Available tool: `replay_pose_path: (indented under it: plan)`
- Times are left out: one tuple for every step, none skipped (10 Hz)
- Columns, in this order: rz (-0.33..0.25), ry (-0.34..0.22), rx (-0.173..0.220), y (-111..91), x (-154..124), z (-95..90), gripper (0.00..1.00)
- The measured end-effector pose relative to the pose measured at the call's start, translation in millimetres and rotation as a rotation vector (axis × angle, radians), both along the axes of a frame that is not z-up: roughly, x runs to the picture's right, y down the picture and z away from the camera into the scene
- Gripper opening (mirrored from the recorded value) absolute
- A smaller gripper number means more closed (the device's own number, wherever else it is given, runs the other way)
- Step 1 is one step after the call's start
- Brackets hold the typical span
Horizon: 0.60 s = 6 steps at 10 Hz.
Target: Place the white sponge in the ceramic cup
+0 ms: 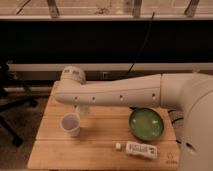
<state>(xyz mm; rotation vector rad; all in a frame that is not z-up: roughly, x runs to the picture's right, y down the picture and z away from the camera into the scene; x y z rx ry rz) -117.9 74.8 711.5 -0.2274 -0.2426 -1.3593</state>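
The white sponge cannot be made out for certain in this view: it does not lie on the bare parts of the table (95,150), and nothing can be seen of it in the ceramic cup (71,124), whose inside is too dim to read. It may be held in the claw (83,108) or hidden behind the arm, but that is only a guess. The claw hangs under the far end of the long arm, mostly covered by it, so it cannot be told whether it is open, closed or gripping something. The ceramic cup stands upright just below and slightly to the left of the claw, near it but apparently not touching. Well off to the claw's right sits a green bowl (146,123), and below that, towards the front edge of the table, a white labelled bottle (141,149) lies on its side. Judging by the claw's place close above the cup, the task seems to be in its late part, at the carry to the cup or the release. With no sponge visible in the cup, the placing cannot be counted as done.
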Motion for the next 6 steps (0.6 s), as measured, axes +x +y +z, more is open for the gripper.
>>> replay_pose_path:
  plan:
    - [-0.018,-0.024,-0.014,12,-6,-4.6,0.05]
    - [-0.038,-0.051,-0.029,24,-15,-9.1,0.05]
    - [-0.055,-0.079,-0.046,34,-24,-10.4,0.05]
    - [-0.064,-0.093,-0.057,40,-29,-10.8,0.08]
    - [-0.075,-0.115,-0.071,48,-37,-11.4,0.19]
    - [-0.08,-0.128,-0.076,51,-43,-13.1,0.26]
